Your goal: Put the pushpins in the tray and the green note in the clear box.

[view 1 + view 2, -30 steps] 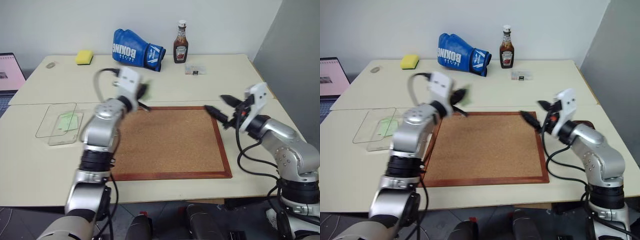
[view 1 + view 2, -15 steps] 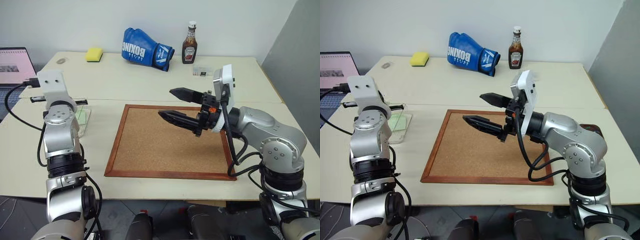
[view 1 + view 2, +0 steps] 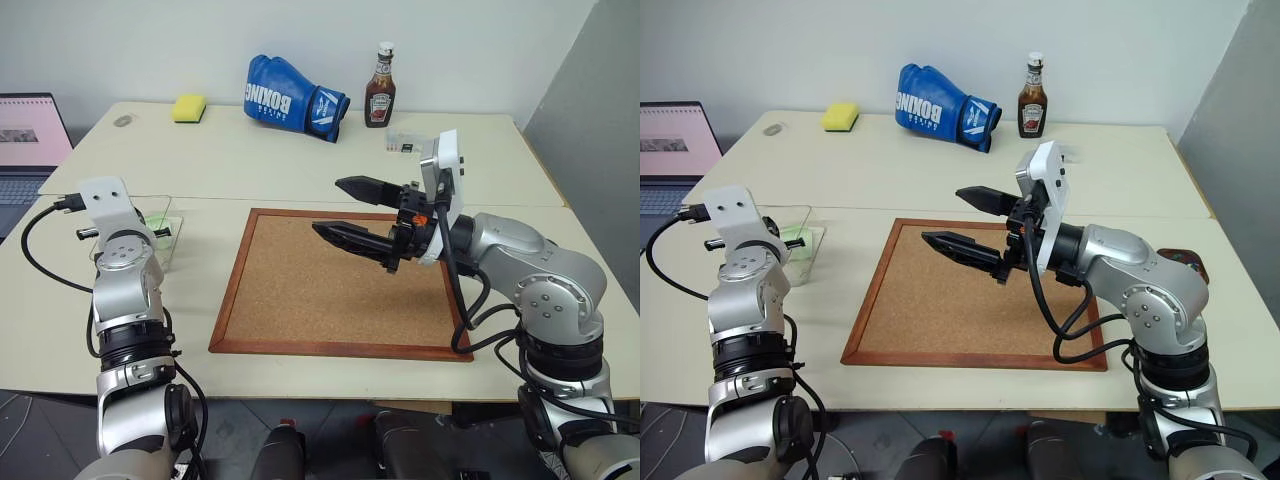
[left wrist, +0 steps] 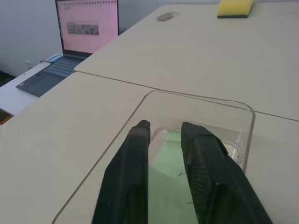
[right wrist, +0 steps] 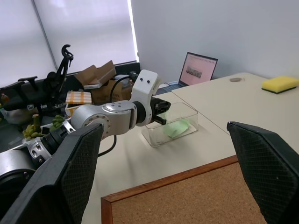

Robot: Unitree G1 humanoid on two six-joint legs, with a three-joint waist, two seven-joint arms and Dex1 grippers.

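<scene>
Left wrist view: the left tool [image 4: 164, 135] points into the clear box [image 4: 247, 114], its two black fingers [image 4: 133, 154] a narrow gap apart with nothing between them.
Green note: the green note [image 4: 164, 151] lies on the floor of the clear box, showing through the gap between the fingers; in the right wrist view it sits slightly curled inside the box [image 5: 177, 127].
Clear box: stands on the desk [image 3: 300, 160] at the left, near the seam between the two desk tops, well left of the cork board [image 3: 340, 290].
Right tool: the right tool [image 3: 350, 208] hangs above the cork board and points left, its fingers spread wide and empty.
Tray: a small dark brown dish, the tray [image 3: 1188, 262], peeks out at the right edge of the desk behind the right arm; its contents cannot be told.
Pushpins: too small to make out anywhere.
Far side of the desk: a yellow sponge [image 3: 188, 108], a blue boxing glove [image 3: 290, 97], a ketchup bottle [image 3: 380, 72] and a tiny clear case [image 3: 402, 144] stand in a loose row.
Far left: an open laptop [image 3: 28, 135] with a pink screen sits on a lower surface beside the desk.
</scene>
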